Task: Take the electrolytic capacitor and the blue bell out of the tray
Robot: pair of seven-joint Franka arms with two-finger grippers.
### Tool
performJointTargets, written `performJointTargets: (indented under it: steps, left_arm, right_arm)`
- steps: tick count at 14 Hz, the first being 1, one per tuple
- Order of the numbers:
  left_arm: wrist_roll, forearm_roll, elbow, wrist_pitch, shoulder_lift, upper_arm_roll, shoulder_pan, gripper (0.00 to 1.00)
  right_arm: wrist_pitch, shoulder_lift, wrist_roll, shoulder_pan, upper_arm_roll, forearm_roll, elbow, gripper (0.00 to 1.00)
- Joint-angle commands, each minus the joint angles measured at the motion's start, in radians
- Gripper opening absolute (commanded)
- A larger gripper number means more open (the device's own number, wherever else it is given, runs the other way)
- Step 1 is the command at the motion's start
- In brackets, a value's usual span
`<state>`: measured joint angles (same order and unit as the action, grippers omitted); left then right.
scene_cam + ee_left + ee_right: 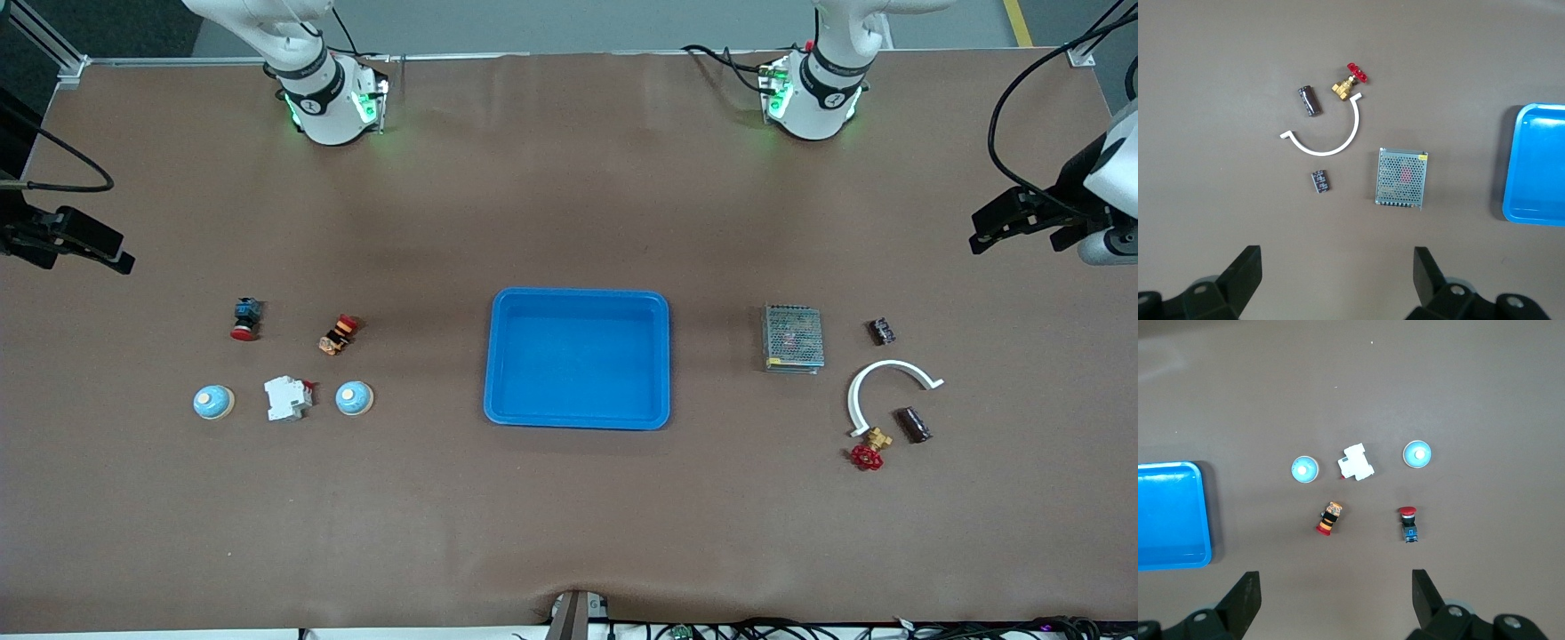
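Blue tray (578, 418) sits mid-surface, seemingly bare; your bells (355, 398) lie toward the right arm's end, capacitors (913, 424) toward the left's. Left hand (1022, 222) and right hand (76, 242) wait, fingers spread.

Left gripper (1013, 222), right gripper (89, 249): fingers spread.

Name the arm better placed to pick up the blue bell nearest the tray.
Right. That blue bell lies toward the right arm's end, where the right gripper hangs open; the left gripper waits over the left arm's end.
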<state>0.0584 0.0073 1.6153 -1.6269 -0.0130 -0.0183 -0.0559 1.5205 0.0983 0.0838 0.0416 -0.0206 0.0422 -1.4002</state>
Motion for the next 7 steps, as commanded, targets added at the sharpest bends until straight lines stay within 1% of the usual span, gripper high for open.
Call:
performJointTargets:
  steps: [1,7]
  left_arm:
    - [-0.005,-0.020,-0.020,0.001,0.007,0.035,0.033,1.00]
    - [-0.005,-0.009,-0.017,-0.001,0.025,0.037,0.018,1.00]
  right_arm:
    - [0.009,-0.022,-0.007,0.000,-0.001,0.015,-0.022,1.00]
    - [0.015,-0.022,-0.009,0.004,-0.001,0.013,-0.022,1.00]
